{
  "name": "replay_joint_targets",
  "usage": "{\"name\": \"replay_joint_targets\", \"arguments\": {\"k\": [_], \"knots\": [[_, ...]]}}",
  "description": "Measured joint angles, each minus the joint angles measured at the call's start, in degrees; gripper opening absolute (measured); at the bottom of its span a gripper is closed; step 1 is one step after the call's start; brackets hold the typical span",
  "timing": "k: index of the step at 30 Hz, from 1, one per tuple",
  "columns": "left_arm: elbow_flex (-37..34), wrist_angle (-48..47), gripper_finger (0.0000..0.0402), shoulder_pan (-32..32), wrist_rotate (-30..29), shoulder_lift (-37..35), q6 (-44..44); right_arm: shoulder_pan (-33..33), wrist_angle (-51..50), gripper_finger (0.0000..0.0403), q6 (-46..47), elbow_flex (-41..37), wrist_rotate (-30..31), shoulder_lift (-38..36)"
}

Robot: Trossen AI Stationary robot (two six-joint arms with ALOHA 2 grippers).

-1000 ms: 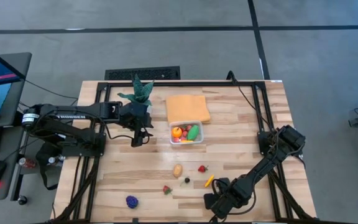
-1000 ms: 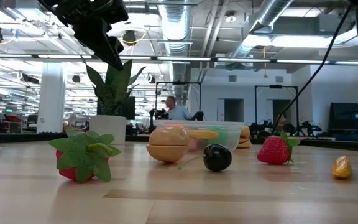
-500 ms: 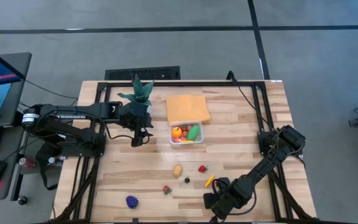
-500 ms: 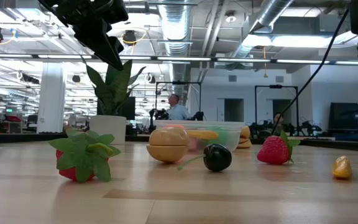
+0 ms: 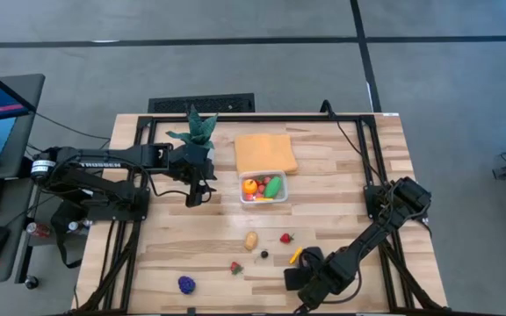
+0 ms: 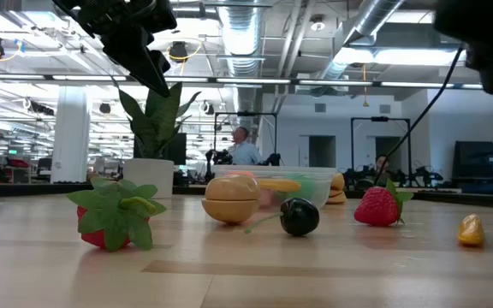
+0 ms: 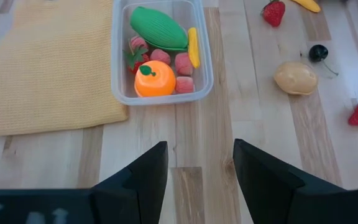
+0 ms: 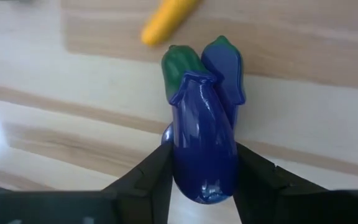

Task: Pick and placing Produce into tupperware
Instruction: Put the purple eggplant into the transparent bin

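The clear tupperware point(image 5: 263, 187) stands mid-table and holds an orange, a green piece and several pink and red bits point(image 7: 160, 53). Loose produce lies nearer the front edge: a potato point(image 5: 251, 240), a strawberry point(image 5: 285, 238), a cherry point(image 5: 264, 254), a yellow piece point(image 5: 296, 255), a leafy red fruit point(image 5: 235, 268) and purple grapes point(image 5: 186, 284). My right gripper point(image 5: 299, 279) is at the front, shut on a purple eggplant point(image 8: 202, 146). My left gripper point(image 5: 197, 198) hangs open above the bare table, left of the tupperware. My right gripper pinches the eggplant's thick purple body point(image 8: 194, 174) between its two fingers point(image 8: 148, 180), coming steeply from above. The eggplant lies along the fingers, and its green cap end point(image 8: 180, 62) points down toward the table near the yellow piece. I cannot tell whether the cap touches the wood.
A folded orange cloth point(image 5: 265, 152) lies just behind the tupperware. A green potted plant point(image 5: 196, 130) stands at the back, beside my left arm. Black frame rails run along the table's left, right and far sides. Bare wood lies between the tupperware and the loose produce.
My right gripper has tipped at the wrist while shifting a little sideways, with the eggplant still between its fingers. In the low view its dark bulk has swung further into the picture, and a green tip now shows at the right edge near the table.
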Motion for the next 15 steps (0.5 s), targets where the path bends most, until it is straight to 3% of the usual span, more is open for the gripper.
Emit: {"name": "replay_joint_targets", "arguments": {"k": [15], "knots": [[0.0,0.1,0.0174,0.0,-0.1,0.0,-0.4,1.2,0.0,0.013,-4.9,4.2,14.2,0.0]]}}
